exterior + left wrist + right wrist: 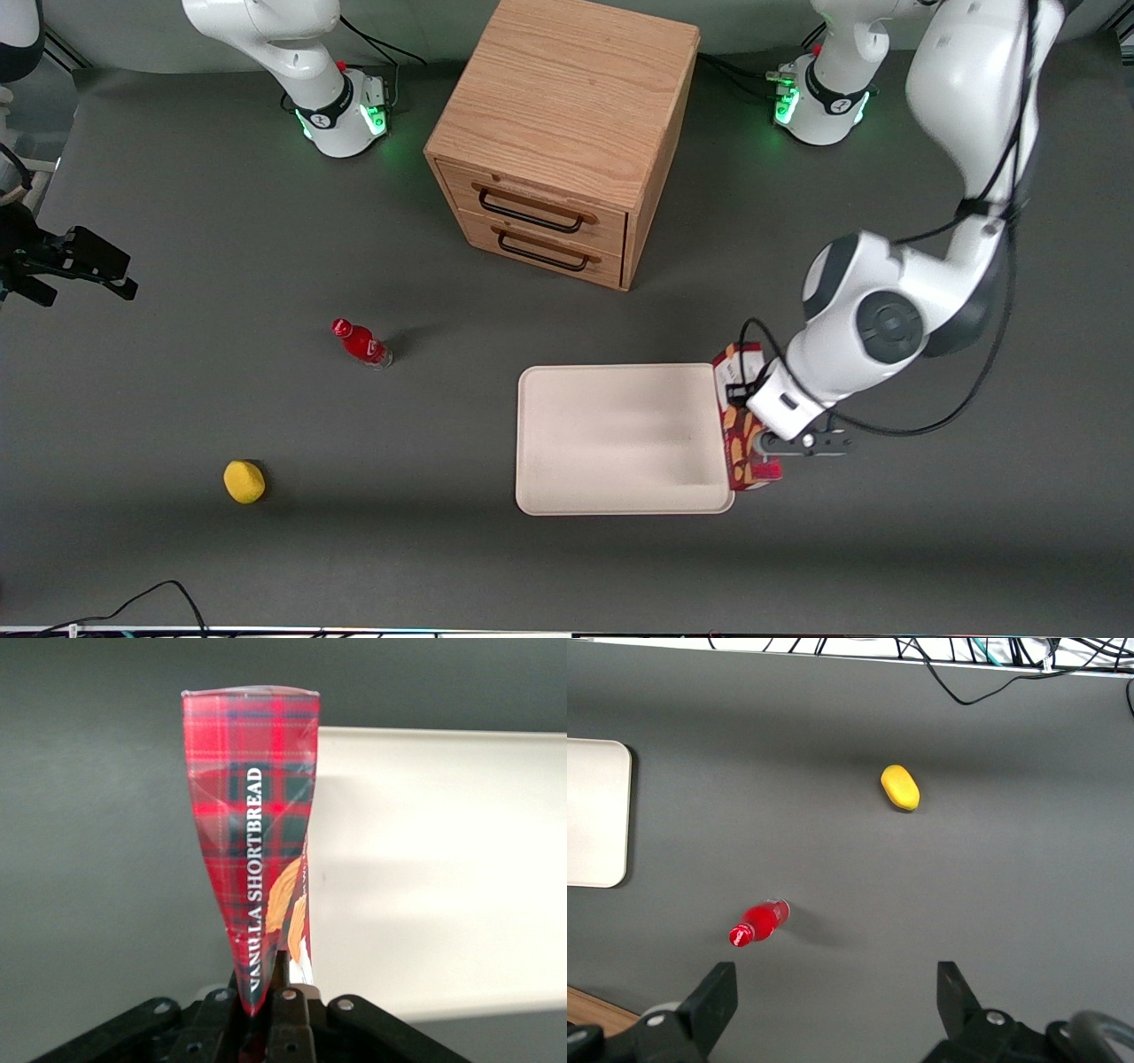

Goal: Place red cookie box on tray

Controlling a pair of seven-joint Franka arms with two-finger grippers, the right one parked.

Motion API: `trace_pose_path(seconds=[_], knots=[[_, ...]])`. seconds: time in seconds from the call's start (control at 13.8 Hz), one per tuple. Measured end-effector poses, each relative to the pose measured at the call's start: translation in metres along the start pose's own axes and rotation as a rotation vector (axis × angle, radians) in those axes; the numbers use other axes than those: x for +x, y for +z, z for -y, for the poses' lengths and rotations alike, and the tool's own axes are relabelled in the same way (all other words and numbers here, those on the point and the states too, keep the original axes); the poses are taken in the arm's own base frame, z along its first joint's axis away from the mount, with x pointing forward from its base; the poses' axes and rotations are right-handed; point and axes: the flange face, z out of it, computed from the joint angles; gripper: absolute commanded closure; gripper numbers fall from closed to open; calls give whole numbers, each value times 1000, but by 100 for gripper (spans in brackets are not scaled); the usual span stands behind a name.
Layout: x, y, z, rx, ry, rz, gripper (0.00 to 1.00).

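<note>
Red tartan cookie box (252,842) pinched in gripper (266,997) beside smooth cream tray (611,439).

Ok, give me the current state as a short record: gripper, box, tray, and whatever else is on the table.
gripper: left arm's gripper, at the tray's edge toward the working arm's end, shut on the red cookie box
red cookie box: held along that tray edge, not yet over the tray's middle; whether it touches the table or tray cannot be told
tray: cream-white, nothing lying on it
red bottle: on the table, toward the parked arm's end
yellow object: on the table, nearer the front camera than the bottle
drawer cabinet: wooden, both drawers shut
</note>
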Motion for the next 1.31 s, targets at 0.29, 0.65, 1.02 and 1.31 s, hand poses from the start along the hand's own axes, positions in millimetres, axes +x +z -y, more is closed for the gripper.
trace_pose_path(seconds=[0.29,0.65,1.02,1.31], knots=[[-12,53,-18,34,1,-62,0],[-8,39,-12,70,-6,-59,0],[-13,-100,18,134,11,111,0],[-41,-270,136,123,79,233,0]])
